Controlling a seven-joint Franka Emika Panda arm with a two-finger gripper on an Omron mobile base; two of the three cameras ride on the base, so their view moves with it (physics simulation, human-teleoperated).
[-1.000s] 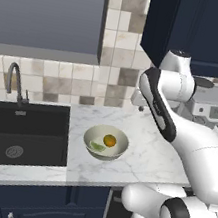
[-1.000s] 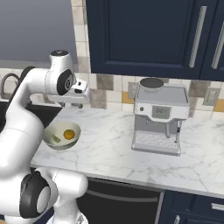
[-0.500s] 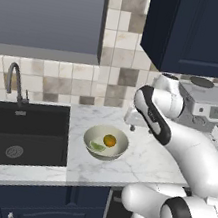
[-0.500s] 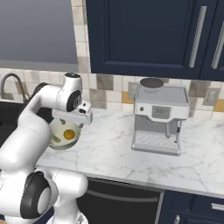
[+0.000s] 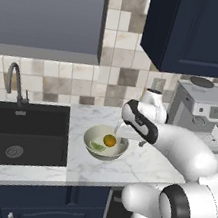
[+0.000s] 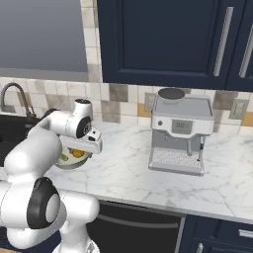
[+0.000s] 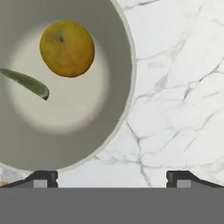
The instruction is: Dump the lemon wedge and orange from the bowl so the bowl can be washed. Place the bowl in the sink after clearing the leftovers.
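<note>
The off-white bowl (image 5: 92, 151) stands on the marble counter just right of the sink (image 5: 21, 131). Inside it lie the round orange (image 5: 109, 140) and the pale lemon wedge (image 5: 96, 146). In the hand view the orange (image 7: 67, 48) and the wedge (image 7: 26, 83) rest in the bowl (image 7: 78, 131), whose right rim runs between my finger tips. My gripper (image 7: 113, 179) hangs low over that rim, open, with nothing held. From the right base view the arm partly hides the bowl (image 6: 69, 163) and the orange (image 6: 77, 153).
A dark gooseneck faucet (image 5: 15, 82) rises behind the black sink. A steel coffee machine (image 5: 203, 105) stands on the counter to the right, also seen as the coffee machine (image 6: 179, 131). Dark cabinets hang above; bare marble lies between the bowl and the machine.
The arm has swung down from above the counter to the bowl's right rim. The jaws have spread a little wider. Bowl and fruit have not moved.
</note>
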